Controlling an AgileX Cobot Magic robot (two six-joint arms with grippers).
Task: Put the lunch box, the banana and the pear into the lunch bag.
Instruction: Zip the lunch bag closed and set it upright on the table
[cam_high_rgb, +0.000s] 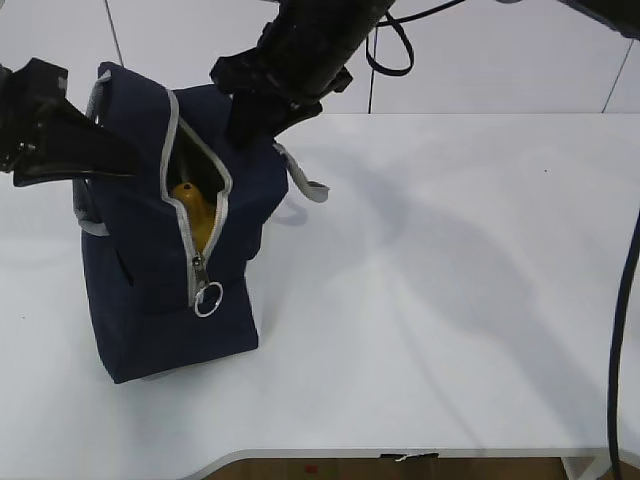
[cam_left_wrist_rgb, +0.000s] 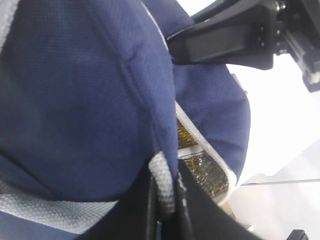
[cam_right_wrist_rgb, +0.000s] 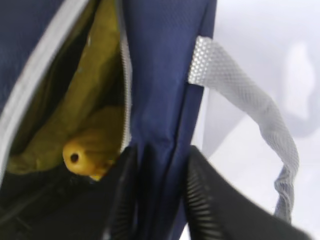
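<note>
Right (cam_high_rgb: 470, 290), bare table, lunch bag (cam_high_rgb: 150, 290) gaping, left gripper (cam_left_wrist_rgb: 167, 200) pinching its rim

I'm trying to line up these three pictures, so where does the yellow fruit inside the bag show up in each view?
Exterior view: the yellow fruit peeks through the open zipper slit, upper left of the picture.
Left wrist view: not clearly in it; only a shiny lining behind the zipper edge.
Right wrist view: its end sits lower left, inside the opening.
Shared landmark: the lunch bag's grey zipper edge.
</note>
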